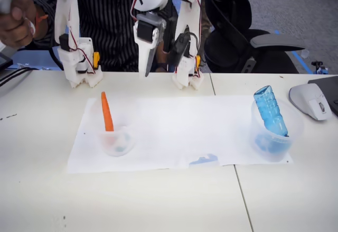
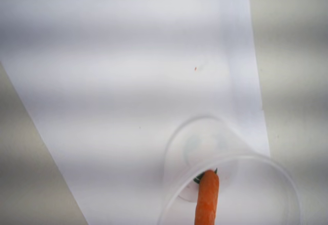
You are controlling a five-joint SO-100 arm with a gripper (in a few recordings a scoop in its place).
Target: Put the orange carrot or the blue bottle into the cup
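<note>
In the fixed view, the carrot stands in the cup at the left of the white paper sheet, its tip leaning up and out over the rim. In the wrist view, the carrot sits low in the frame, with its green end on the bottom of the cup. The tool hangs at the upper middle of the fixed view, well above the worktop; it holds nothing, and I cannot tell if it is open or closed. At the right, the blue bottle leans in a second cup. A computer mouse lies at the far right.
</note>
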